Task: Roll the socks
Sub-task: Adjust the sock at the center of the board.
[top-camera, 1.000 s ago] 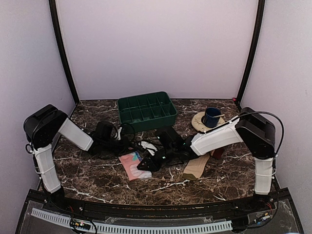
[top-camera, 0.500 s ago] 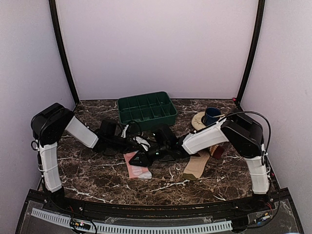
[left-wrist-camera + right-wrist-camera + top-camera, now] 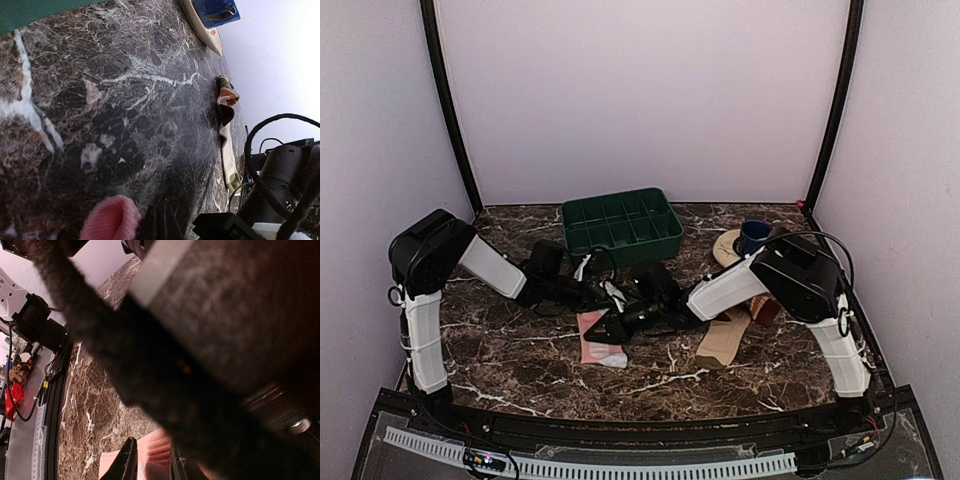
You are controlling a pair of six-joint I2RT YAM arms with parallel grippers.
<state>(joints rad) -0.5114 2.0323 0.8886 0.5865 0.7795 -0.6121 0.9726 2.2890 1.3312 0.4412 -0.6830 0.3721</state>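
Two socks lie on the marble table (image 3: 520,360). The pink sock (image 3: 598,335) is at the centre of the top view, its white toe towards the bottom edge. The tan sock (image 3: 723,342) lies well apart to its right, partly under the right forearm.

Both arms reach low and inward from the frame's sides, elbows raised, and their wrists meet over the pink sock's upper end. The left gripper (image 3: 603,300) is pressed shut just above that end. The right gripper (image 3: 611,327) is over the sock itself.

Wrist views add what the top view hides. In the left one, the dark closed tips (image 3: 160,222) sit at the bottom edge with a hump of pink sock (image 3: 112,220) just beside them; whether any fabric is caught I cannot tell. The tan sock (image 3: 227,135) shows at right, with its maroon end uppermost in the frame. In the right wrist view, the right gripper (image 3: 150,465) has its fingers apart, with ribbed pink sock (image 3: 155,445) in the gap. A blurred black strap (image 3: 165,365) crosses most of that frame.

Farther back stand a green tray (image 3: 625,252) and, to its right, a blue cup (image 3: 754,238) on a plate (image 3: 728,250).
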